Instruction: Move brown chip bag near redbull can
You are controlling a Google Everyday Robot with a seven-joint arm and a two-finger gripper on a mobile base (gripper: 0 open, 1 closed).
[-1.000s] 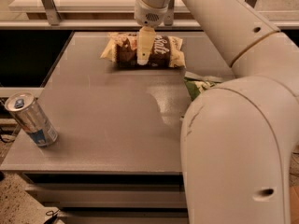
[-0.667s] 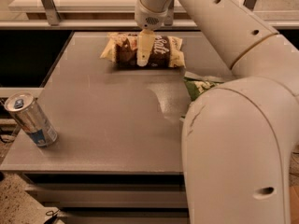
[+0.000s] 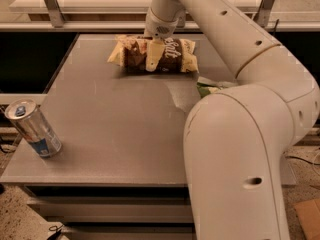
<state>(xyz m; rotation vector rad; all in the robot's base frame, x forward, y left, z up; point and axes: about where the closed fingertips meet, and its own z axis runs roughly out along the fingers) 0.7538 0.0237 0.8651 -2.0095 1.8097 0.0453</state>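
The brown chip bag lies at the far middle of the grey table; its middle is dark brown with white script and its ends are cream-yellow. My gripper reaches down from above and sits on the bag's middle, covering part of its front. The redbull can, silver and blue with a pull tab, stands tilted at the table's near left corner, far from the bag.
A green chip bag peeks out at the right, mostly hidden behind my large white arm, which blocks the table's right side. A shelf with metal posts runs behind the table.
My gripper has come down a little onto the brown chip bag. The bag and the can have not moved.
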